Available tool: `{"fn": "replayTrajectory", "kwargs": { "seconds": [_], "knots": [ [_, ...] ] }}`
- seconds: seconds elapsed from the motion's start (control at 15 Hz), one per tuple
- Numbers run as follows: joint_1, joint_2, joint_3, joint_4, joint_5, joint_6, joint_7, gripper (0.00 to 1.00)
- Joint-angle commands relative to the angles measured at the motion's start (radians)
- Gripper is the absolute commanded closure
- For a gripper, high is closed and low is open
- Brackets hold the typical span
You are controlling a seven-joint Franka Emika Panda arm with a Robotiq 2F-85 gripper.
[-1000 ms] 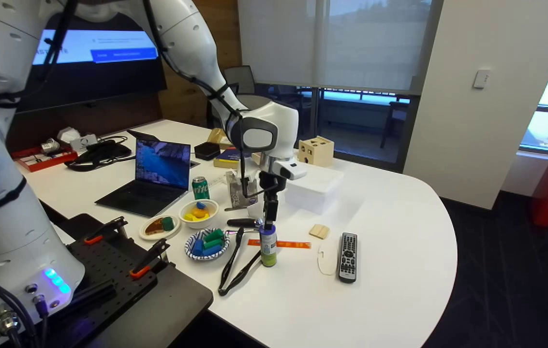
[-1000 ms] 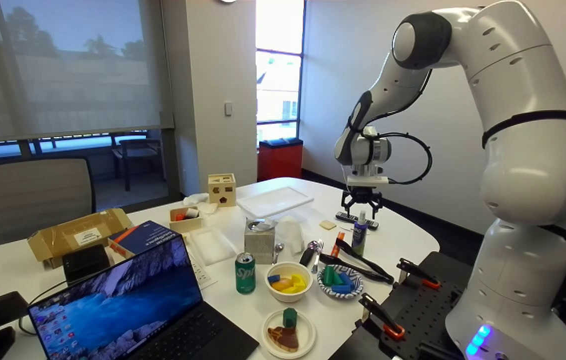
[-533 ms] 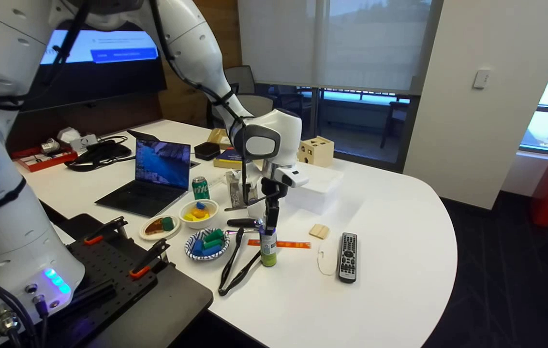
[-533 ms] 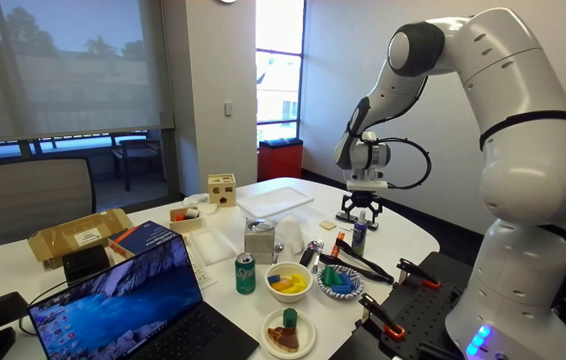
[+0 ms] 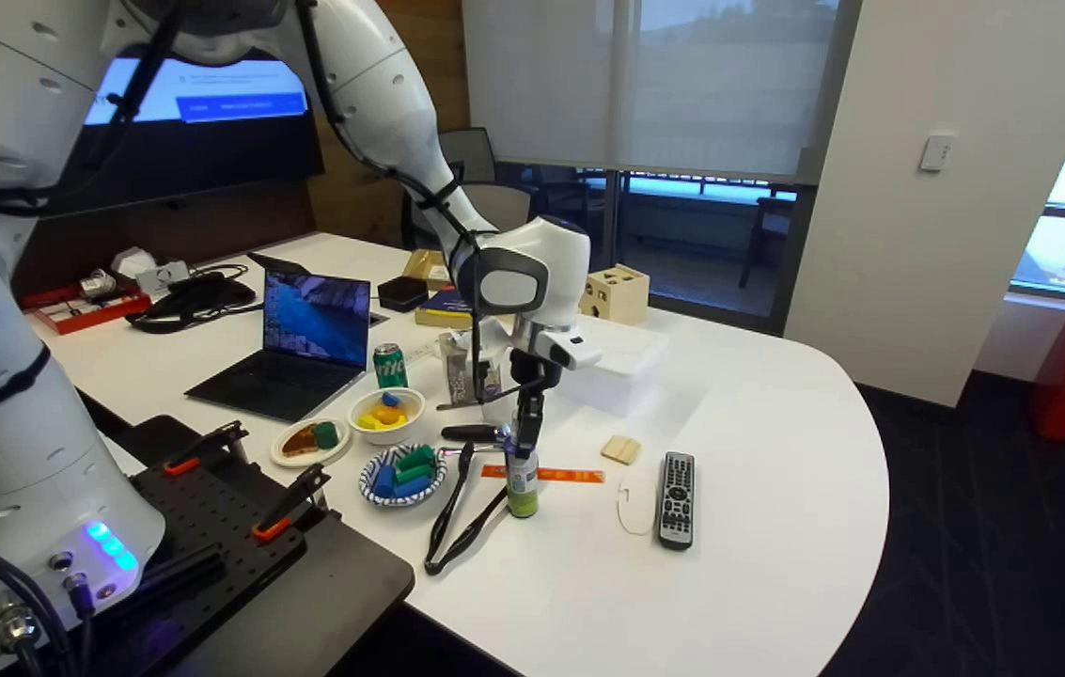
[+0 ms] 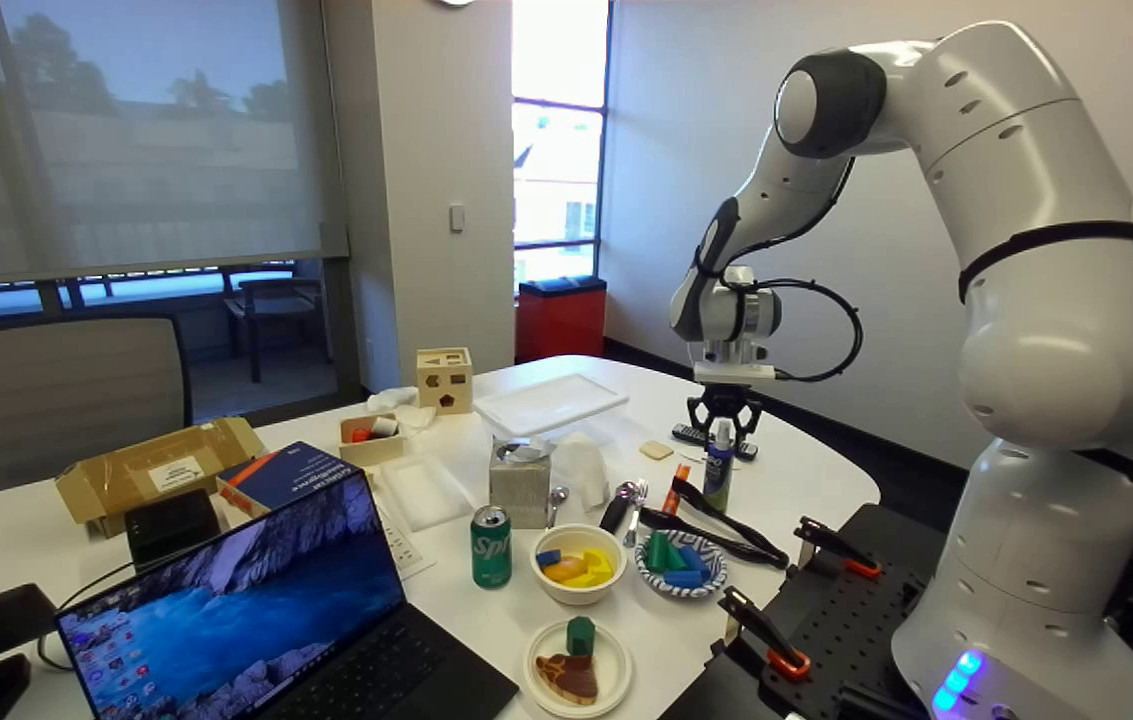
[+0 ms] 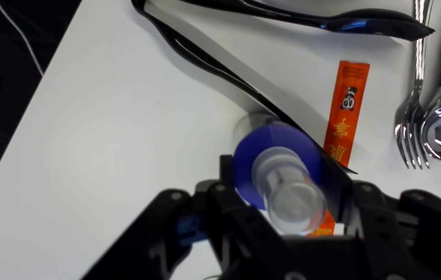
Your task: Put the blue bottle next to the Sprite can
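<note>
The blue bottle [image 5: 522,494] stands upright on the white table, with a clear cap, a bluish-purple upper part and a green lower part. My gripper [image 6: 723,445] has come down over its top. In the wrist view the fingers are still closing on both sides of the bottle's top, and the clear cap rises between them. The green Sprite can [image 6: 491,550] stands upright beside the laptop, well apart from the bottle; it shows in both exterior views but not in the wrist view.
Black tongs [image 7: 216,72] lie right against the bottle, near an orange packet [image 7: 347,105] and a fork [image 7: 411,116]. Between bottle and can are a patterned bowl [image 5: 366,484] and a white bowl [image 6: 576,597]. A laptop [image 5: 316,320] and a grey box [image 6: 518,495] flank the can.
My gripper has come down around the top of the bottle, and its fingers are moving together toward it. The bottle has stayed almost in place; the Sprite can has not moved.
</note>
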Motion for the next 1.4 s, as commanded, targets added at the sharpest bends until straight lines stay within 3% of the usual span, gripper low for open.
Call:
{"fn": "replayTrajectory", "kwargs": {
  "seconds": [0.0, 0.67, 1.0, 1.33],
  "knots": [
    [-0.023, -0.002, 0.017, 0.019, 0.023, -0.021, -0.015, 0.69],
    [-0.020, -0.059, 0.058, 0.020, 0.026, -0.053, -0.065, 0.69],
    [0.047, -0.126, 0.056, 0.027, -0.034, -0.089, -0.042, 0.69],
    [0.138, -0.210, 0.061, 0.035, -0.139, -0.211, -0.034, 0.69]
  ]
}}
